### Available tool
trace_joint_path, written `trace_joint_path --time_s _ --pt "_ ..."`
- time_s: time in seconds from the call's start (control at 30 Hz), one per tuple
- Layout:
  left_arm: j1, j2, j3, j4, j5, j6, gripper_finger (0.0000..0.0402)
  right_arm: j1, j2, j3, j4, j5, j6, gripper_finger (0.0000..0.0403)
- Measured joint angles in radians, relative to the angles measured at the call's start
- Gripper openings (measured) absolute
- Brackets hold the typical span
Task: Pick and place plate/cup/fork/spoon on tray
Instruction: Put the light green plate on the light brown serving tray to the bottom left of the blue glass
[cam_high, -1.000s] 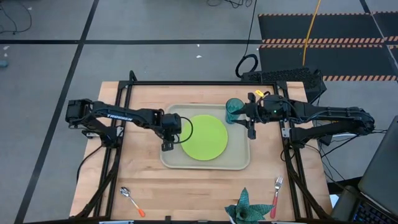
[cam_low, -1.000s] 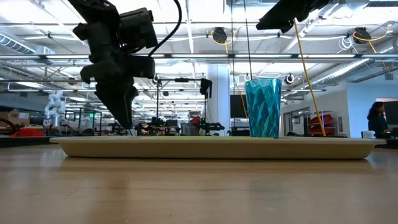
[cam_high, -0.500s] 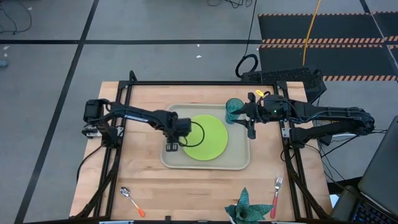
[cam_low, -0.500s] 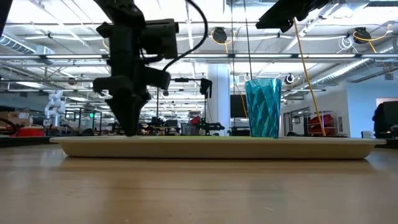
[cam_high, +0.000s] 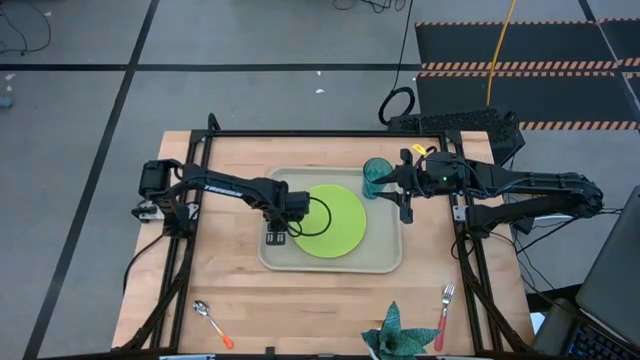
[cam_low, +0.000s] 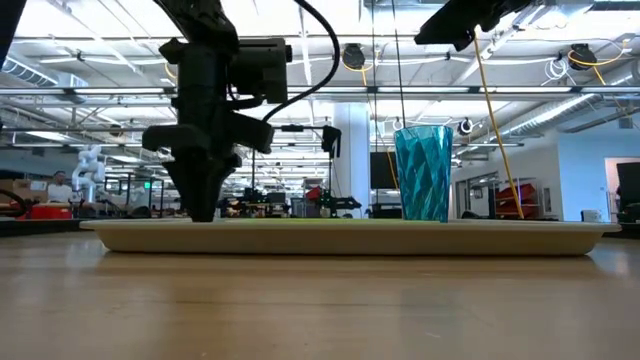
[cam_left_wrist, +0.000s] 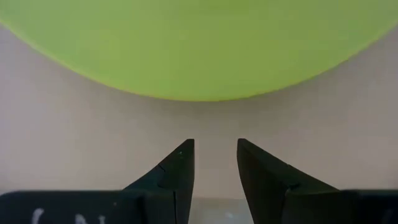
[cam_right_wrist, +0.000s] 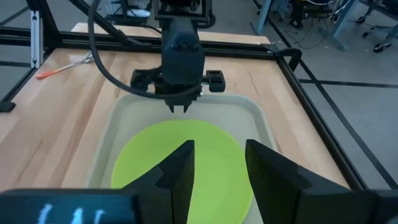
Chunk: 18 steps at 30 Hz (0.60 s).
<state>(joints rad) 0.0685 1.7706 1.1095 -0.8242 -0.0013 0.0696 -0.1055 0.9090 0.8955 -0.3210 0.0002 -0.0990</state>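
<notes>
Left tool (cam_high: 277, 238) down over the tray (cam_high: 385, 262), just beside the plate (cam_high: 328, 221) edge, fingers a narrow gap apart, gripping nothing. Right tool (cam_high: 402, 193) up beside the cup (cam_high: 376, 178), fingers parted, also empty. Plate flat in the tray's middle, cup upright in the tray's far corner. Spoon (cam_high: 213, 322) out on the counter (cam_high: 230, 290) near the front edge, well apart from the tray; fork (cam_high: 443, 313) likewise on the other side, close to a spiky teal leafy thing (cam_high: 393, 338). Risk, likely: left tool, low at the plate rim, nudging or tipping the plate on lifting away; right tool clipping the cup and toppling it. Count: one tray, one plate, one cup, one spoon, one fork, two tools.
</notes>
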Motion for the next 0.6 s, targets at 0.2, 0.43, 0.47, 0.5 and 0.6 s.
trace_joint_path --time_s 0.2,0.43,0.47,0.5,0.6 --pt "0.0 0.023 0.013 0.037 -0.001 0.01 0.0124 0.0 -0.022 0.0 0.015 0.0 -0.001 0.0137" --pt "0.0 0.061 0.056 0.075 0.0 0.023 0.0124 0.0 -0.034 0.0 -0.001 0.002 0.0 0.0137" --pt "0.0 0.061 0.057 0.068 0.0 0.023 0.0124 0.0 -0.034 0.0 0.001 0.002 0.0 0.0137" --pt "0.0 0.061 0.057 0.062 0.0 0.023 0.0124 0.0 -0.035 0.0 0.0 0.002 0.001 0.0137" --pt "0.0 0.06 0.058 0.039 0.0 0.022 0.0124 0.0 -0.037 0.0 -0.005 0.002 0.005 0.0137"
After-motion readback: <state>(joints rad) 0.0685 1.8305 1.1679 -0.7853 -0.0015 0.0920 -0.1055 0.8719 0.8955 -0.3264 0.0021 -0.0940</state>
